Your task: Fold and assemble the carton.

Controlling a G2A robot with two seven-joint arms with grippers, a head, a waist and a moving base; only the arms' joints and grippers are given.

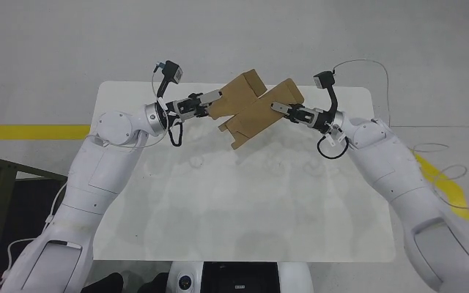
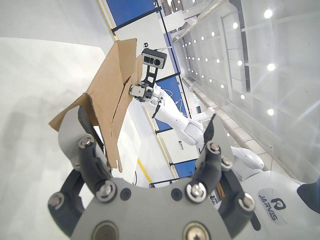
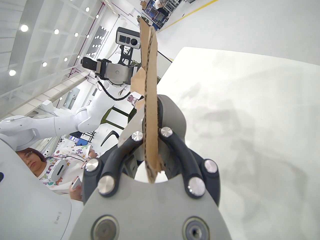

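Over the table's far middle: carton between two grippers

From the left, the left gripper (image 1: pixel 214 100) lies level at the left end of the carton (image 1: pixel 253 110). Its fingers are spread wide. One finger (image 2: pixel 83 126) rests against a cardboard flap, while the other (image 2: pixel 211 136) stands well apart from the board with nothing on it. On this side the carton is touched, not pinched.

The carton is flat brown corrugated board, not yet formed into a box. It stretches slantwise between the two arms, above the far middle part of the white table (image 1: pixel 220 212), and seems to be raised off the top. One flap juts toward the far edge, another toward the near left. Seen from the left wrist, its panels are bent at an angle along a crease.

At the right end, the right gripper (image 1: pixel 280 108) is pressed together on the carton's edge. Both fingers (image 3: pixel 172 118) pinch the board, which runs edge-on between them.
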